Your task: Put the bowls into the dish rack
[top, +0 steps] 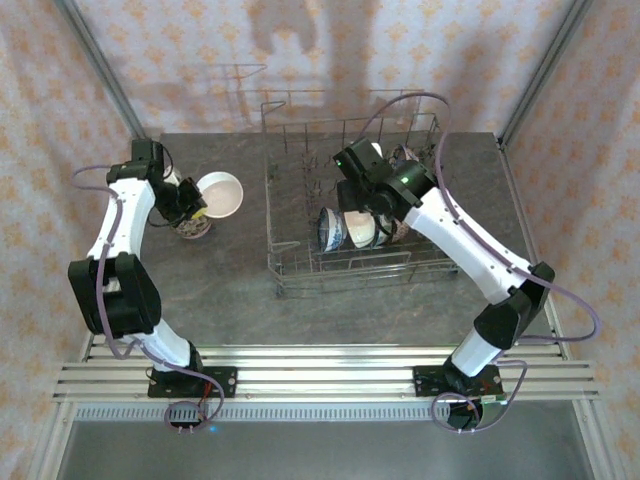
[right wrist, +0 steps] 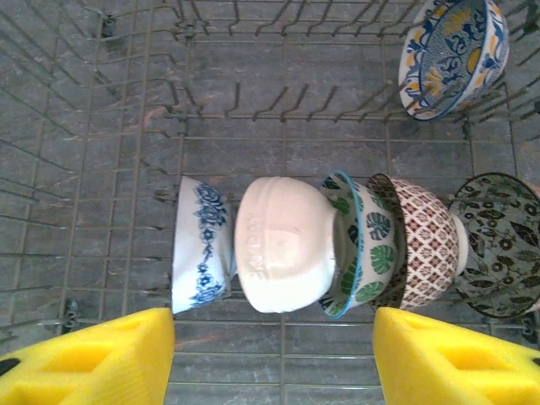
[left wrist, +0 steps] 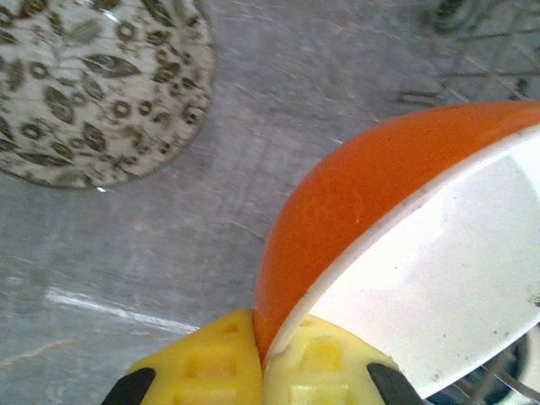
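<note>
My left gripper [top: 195,205] [left wrist: 261,337] is shut on the rim of the orange bowl [left wrist: 354,202] [top: 222,193], which has a white inside, and holds it tilted above the table to the left of the dish rack [top: 290,255]. A leaf-patterned bowl [top: 192,229] [left wrist: 84,84] sits on the table just below it. My right gripper [top: 352,195] [right wrist: 274,363] hangs open over the rack. Below it a row of bowls stands on edge: blue-white [right wrist: 198,245], plain white [right wrist: 283,245], green leaf [right wrist: 359,245], brown-white [right wrist: 422,240] and dark leaf [right wrist: 498,245]. A blue-yellow bowl [right wrist: 451,51] stands in the far row.
The rack's tall wire sides [right wrist: 51,126] and upright tines [right wrist: 253,101] are below the right gripper; free slots lie left of the bowl row. Patterned walls and metal posts [top: 100,70] close the table. Bare grey tabletop [top: 200,310] lies in front of the left arm.
</note>
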